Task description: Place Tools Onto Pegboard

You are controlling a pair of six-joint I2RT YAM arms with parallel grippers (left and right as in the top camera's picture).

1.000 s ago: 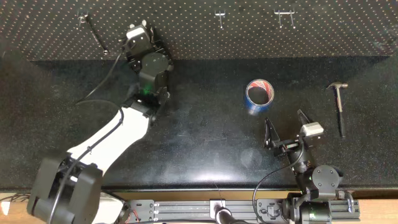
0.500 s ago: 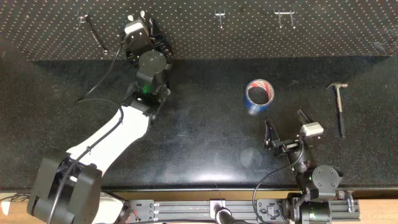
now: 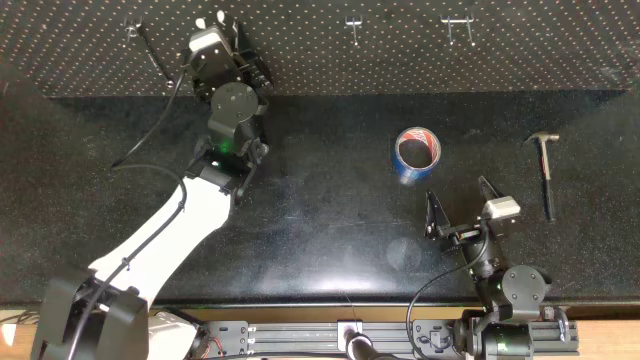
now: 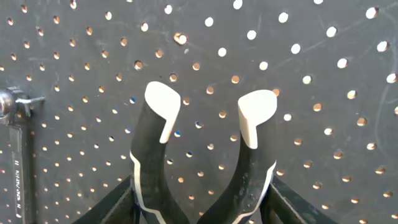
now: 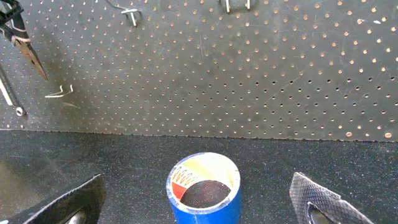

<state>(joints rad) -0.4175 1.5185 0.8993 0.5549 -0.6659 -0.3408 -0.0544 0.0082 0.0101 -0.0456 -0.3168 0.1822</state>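
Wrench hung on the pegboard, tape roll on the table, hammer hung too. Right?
Not quite. The hammer is not hung: the top view shows it lying on the table, right of the tape roll. The wrench is hung on the pegboard.

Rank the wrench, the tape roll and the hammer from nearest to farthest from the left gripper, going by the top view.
1. The wrench, hanging on the pegboard beside the left gripper.
2. The tape roll, on the table, right of the middle.
3. The hammer, on the table, far right.
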